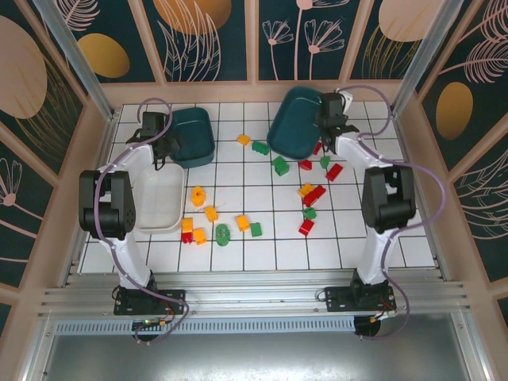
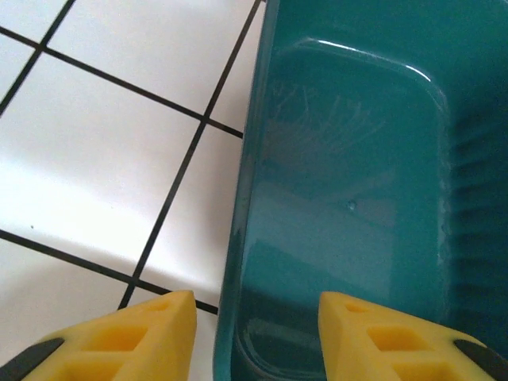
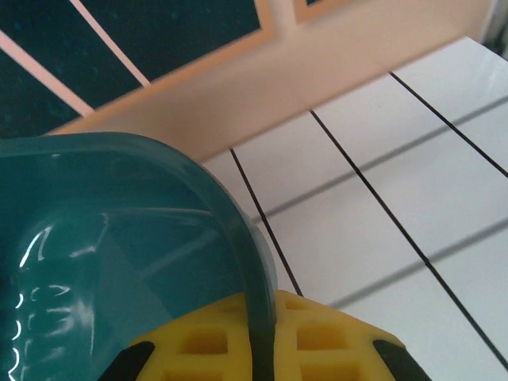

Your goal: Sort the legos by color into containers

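The legos lie loose on the tiled floor: orange ones [image 1: 211, 213], green ones [image 1: 280, 166] and red ones [image 1: 315, 194]. A white tray [image 1: 159, 198] lies at the left. The left teal tray [image 1: 194, 135] lies flat at the back; my left gripper [image 1: 165, 144] is open, its yellow fingers [image 2: 151, 333] straddling that tray's rim [image 2: 238, 238]. My right gripper [image 1: 327, 121] is shut on the rim [image 3: 258, 294] of the right teal tray [image 1: 295, 123], which looks tilted up off the floor. Both teal trays look empty inside.
A raised wooden border [image 1: 254, 94] and patterned walls close off the back and sides. A few red and green bricks [image 1: 325, 161] lie just under the right tray's near edge. The near strip of tiles [image 1: 262, 255] carries no bricks.
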Action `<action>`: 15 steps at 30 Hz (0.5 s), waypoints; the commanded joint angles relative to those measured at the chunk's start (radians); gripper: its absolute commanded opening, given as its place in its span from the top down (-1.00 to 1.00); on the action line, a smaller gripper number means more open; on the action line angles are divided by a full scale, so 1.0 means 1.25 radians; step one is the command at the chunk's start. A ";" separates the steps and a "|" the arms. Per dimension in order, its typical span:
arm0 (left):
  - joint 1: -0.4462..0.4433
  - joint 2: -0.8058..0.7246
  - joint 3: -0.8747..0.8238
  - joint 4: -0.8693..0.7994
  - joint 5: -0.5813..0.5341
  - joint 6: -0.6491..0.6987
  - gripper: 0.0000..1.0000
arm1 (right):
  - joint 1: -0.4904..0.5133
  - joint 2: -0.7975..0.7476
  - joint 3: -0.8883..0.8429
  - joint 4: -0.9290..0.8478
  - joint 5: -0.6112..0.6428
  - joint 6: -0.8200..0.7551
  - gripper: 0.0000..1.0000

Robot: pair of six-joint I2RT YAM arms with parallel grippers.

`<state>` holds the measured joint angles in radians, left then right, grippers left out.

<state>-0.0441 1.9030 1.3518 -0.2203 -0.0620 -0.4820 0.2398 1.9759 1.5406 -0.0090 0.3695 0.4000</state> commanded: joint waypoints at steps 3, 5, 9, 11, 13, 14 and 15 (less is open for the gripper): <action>0.005 0.051 0.052 0.013 -0.013 0.041 0.37 | 0.011 0.166 0.217 -0.067 0.064 0.013 1.00; 0.005 0.068 0.065 0.012 -0.009 0.049 0.50 | 0.014 0.216 0.287 -0.091 0.071 0.012 1.00; 0.005 0.095 0.089 0.005 -0.017 0.061 0.59 | 0.027 0.329 0.461 -0.164 0.073 -0.001 1.00; 0.004 0.104 0.096 0.003 -0.025 0.066 0.65 | 0.037 0.379 0.548 -0.203 0.075 -0.008 1.00; 0.004 0.115 0.106 0.000 -0.024 0.073 0.71 | 0.045 0.422 0.617 -0.232 0.074 -0.004 1.00; 0.005 0.120 0.113 -0.004 -0.023 0.076 0.77 | 0.050 0.441 0.644 -0.239 0.071 -0.003 1.00; 0.004 0.128 0.123 -0.012 -0.024 0.077 0.81 | 0.053 0.459 0.668 -0.244 0.071 -0.003 1.00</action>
<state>-0.0437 2.0243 1.4639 -0.2131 -0.0837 -0.4107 0.2790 2.5076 2.2749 -0.2588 0.4290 0.3985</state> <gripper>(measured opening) 0.107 0.097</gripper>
